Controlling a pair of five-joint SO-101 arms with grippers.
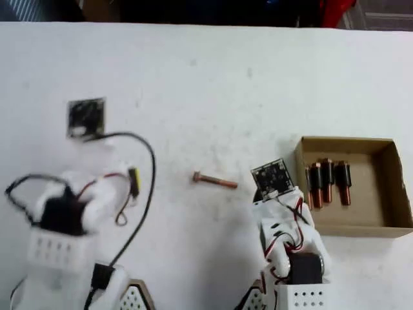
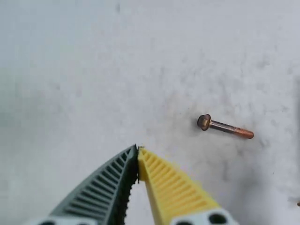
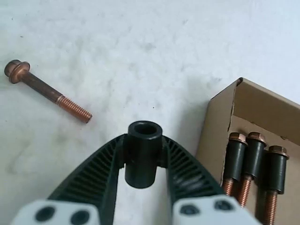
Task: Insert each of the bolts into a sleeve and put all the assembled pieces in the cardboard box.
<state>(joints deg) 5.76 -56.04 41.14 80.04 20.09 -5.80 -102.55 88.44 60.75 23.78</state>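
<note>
Your right tool (image 3: pixel 143 144) is clenching a black sleeve (image 3: pixel 142 164) across its sides. The bore is standing open past the fingertips, which to my eye is the grip you want: nothing is blocking the hole, so a shank can slide straight in.

The last loose bolt (image 3: pixel 47 91) is lying flat on the bench (image 1: pixel 213 84), between the two arms and well apart from the sleeve, with its flanged head pointing away from the cardboard box (image 1: pixel 401 194). It is sitting out in the open, so either arm can get at it.

Your left tool (image 2: pixel 138 151) is hanging over bare bench near the bolt with its fingertips pressed together on nothing. Before it can pick up the bolt it will have to spread. I'd take the bolt near the head so the threaded end is leading into the bore.

Three assembled pieces (image 3: pixel 255 161) are lying side by side in the box, against the wall nearest your right arm, so I judge this to be the final pairing. The right tool is waiting just beside that wall, keeping the drop-off short once the bolt is seated.
</note>
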